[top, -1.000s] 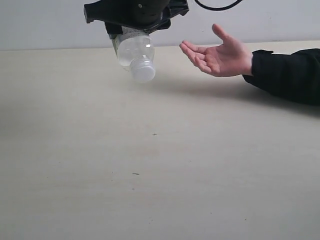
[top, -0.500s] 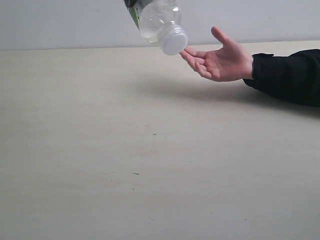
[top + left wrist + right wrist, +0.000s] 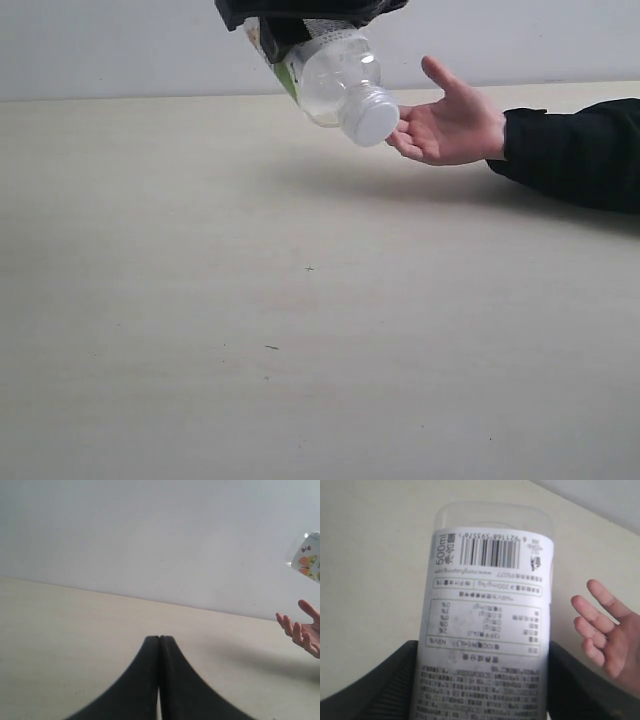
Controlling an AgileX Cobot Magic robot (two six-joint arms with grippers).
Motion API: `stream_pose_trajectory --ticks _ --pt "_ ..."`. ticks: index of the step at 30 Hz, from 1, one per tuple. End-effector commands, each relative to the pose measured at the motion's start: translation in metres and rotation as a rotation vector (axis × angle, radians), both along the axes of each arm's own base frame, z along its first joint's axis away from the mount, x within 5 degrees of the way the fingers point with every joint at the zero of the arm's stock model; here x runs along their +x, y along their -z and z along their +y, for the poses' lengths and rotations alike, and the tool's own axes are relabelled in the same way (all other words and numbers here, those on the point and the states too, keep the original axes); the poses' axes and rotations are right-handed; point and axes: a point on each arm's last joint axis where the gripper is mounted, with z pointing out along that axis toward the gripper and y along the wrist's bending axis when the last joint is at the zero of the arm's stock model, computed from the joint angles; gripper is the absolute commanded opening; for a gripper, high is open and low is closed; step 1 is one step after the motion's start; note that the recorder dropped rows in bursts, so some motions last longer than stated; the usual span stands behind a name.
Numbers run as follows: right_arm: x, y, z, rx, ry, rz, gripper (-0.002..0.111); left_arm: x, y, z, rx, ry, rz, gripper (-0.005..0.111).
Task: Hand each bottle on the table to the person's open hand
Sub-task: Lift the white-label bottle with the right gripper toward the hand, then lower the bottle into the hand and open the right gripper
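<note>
Exterior view: the black right gripper (image 3: pixel 300 14) holds a clear plastic bottle with a white-and-green label (image 3: pixel 335 80) tilted in the air, its ribbed white cap (image 3: pixel 372 121) lowest, just beside the fingertips of the bare open hand (image 3: pixel 452 122) above the pale, faintly grained bench (image 3: pixel 300 330). Left wrist view: the left gripper (image 3: pixel 159 641) shows smooth black jaws pressed together. Right wrist view: ridged black jaws pinch the bottle's printed label from both sides.

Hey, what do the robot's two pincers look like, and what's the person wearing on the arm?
Left pincer: two smooth black fingers, wide at the base, curving to narrow tips. Right pincer: black too, with ridged fingers. The person wears a black sleeve.
</note>
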Motion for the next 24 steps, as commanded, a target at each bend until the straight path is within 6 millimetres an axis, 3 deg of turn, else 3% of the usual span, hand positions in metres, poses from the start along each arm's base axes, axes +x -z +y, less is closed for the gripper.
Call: stream_pose_trajectory --ticks 1,6,12,18,24 --pt "0.005 -0.002 -0.027 0.015 0.051 -0.047 0.0 0.0 -0.001 0.0 0.003 0.007 -0.016 0.0" --pt "0.007 0.011 -0.076 0.003 0.165 -0.018 0.0 0.0 -0.001 0.0 0.003 0.007 -0.016 0.0" --pt "0.016 0.035 -0.116 -0.031 0.266 0.024 0.0 0.0 -0.001 0.0 0.003 0.007 -0.016 0.0" --pt "0.042 0.057 -0.136 -0.007 0.329 0.037 0.0 0.0 -0.001 0.0 0.003 0.007 -0.016 0.0" --pt "0.064 0.087 -0.134 0.01 0.341 0.045 0.0 0.0 -0.001 0.0 0.003 0.007 -0.016 0.0"
